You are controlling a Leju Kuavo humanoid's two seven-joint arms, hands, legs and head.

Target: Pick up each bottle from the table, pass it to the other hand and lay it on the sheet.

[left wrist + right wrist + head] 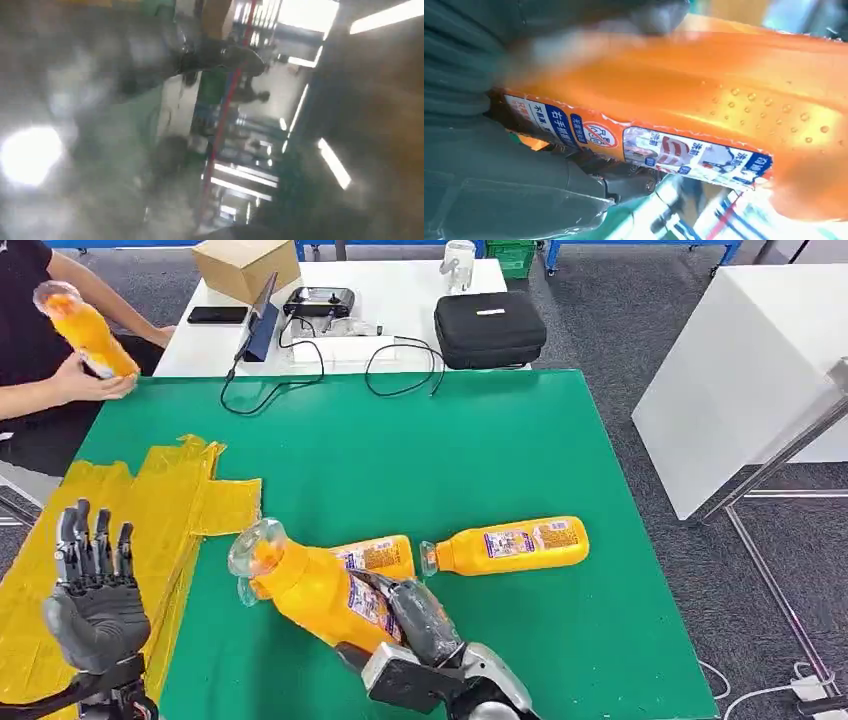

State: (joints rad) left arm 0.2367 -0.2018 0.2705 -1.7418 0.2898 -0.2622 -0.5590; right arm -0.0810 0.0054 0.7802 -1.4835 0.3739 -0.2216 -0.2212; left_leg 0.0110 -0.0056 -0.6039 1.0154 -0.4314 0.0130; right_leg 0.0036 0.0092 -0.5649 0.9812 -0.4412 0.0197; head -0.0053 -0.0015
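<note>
My right hand grips an orange bottle around its labelled body and holds it lifted and tilted, cap end toward the left, over the near part of the green table. Up close in the right wrist view, that orange bottle lies against my right hand. Two more orange bottles lie on the table: one partly behind the held one, another to its right. My left hand is raised with fingers spread and nothing in it, over the yellow sheet.
At the far left a person holds another orange bottle. Behind the green table stands a white table with a cardboard box, a phone, cables and a black case. A white block stands at the right.
</note>
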